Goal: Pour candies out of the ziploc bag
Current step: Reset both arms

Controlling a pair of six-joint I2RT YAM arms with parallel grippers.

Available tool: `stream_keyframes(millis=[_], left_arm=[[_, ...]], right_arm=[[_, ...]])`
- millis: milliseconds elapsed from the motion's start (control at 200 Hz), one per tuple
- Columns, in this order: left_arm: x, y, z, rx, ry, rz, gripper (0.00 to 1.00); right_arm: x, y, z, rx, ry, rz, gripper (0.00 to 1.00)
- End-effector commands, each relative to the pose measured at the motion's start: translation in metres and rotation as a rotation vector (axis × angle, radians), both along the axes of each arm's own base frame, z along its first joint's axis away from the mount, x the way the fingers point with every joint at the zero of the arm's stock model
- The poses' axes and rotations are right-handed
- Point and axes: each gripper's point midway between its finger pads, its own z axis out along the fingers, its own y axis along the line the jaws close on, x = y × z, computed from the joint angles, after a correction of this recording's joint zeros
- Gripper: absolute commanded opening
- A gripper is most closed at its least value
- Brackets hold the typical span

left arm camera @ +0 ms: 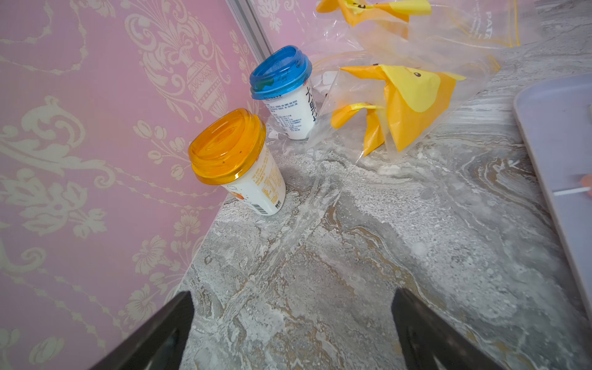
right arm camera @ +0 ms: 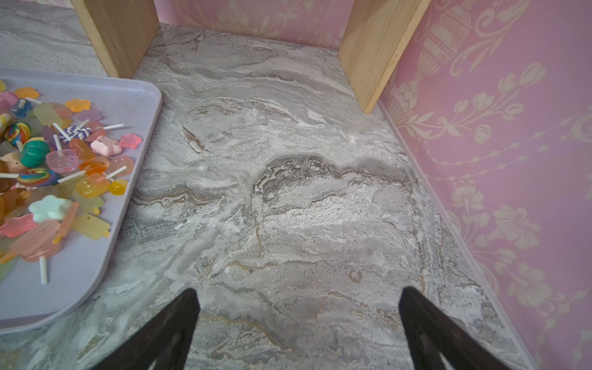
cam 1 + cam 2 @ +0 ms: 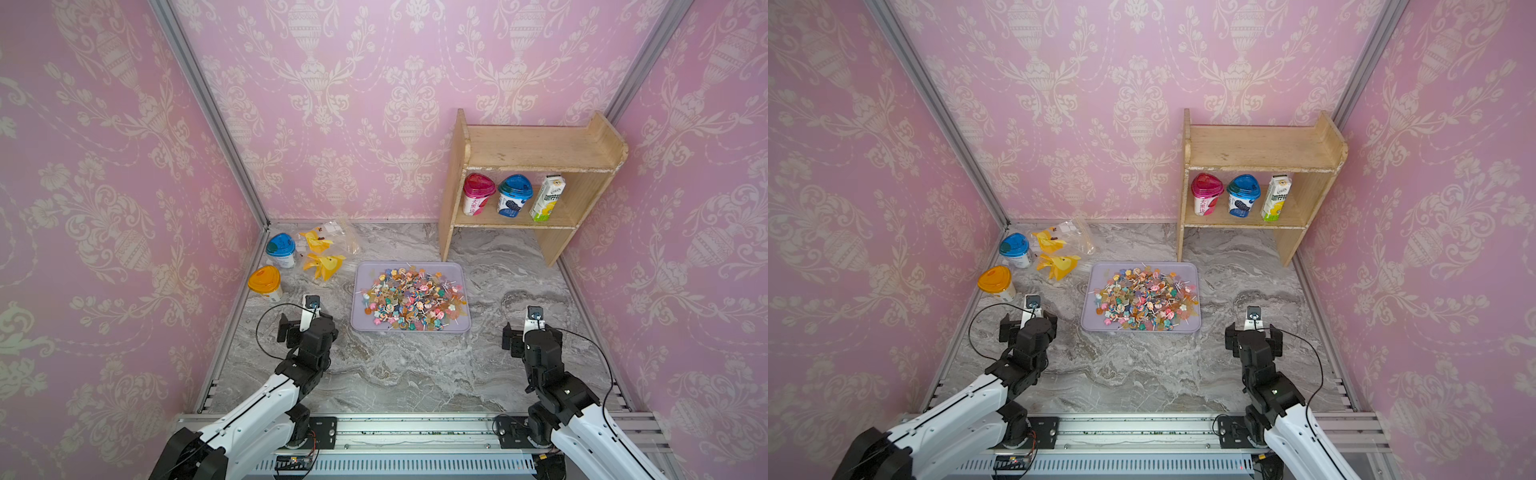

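**Candies in the tray, bag lying empty at the back corner**

The marble tabletop carried everything. The wooden shelf stood at the back right, and its lower legs were all the right wrist view caught. The lilac tray sat mid-table, and each wrist view cut it off, showing only an edge or a corner.

The candies lay heaped inside the tray in both top views, with the pile running longest from side to side. The lollipop sticks pointed every way.

The left arm and right arm flanked the tray, clear of it. The top views mostly hid the jaws under the wrists. The wrist views showed only the dark tips – both pairs stood wide apart over bare marble, gripping nothing.

The ziploc bag lay crumpled near the back left corner, well apart from the tray. It was clear film with yellow print. Which way its mouth faced, or whether it was one bag or two, could not be made out.

Beside it stood a blue-lidded cup and an orange-lidded cup.
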Motion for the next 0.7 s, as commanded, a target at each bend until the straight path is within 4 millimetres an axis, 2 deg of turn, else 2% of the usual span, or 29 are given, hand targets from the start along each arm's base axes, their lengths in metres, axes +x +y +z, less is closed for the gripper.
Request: stream_keyframes(millis=[0,325,695], left_arm=[[-0.0101,0.0076,0.0045,0.025,-0.014,0.04,0.99],[-0.0054,0.0039,0.0015,0.032,0.005,0.026,0.99],[-0.0025,0.0028,0.0092,0.04,-0.065,0.011,0.99]], right_arm=[[0.0035,0.0032,0.0071,0.002,-0.024,0.021,1.0],[0.0025,0.0036,0.01,0.018,-0.054,0.024,1.0],[0.0022,0.004,0.0118,0.023,-0.068,0.027,1.0]])
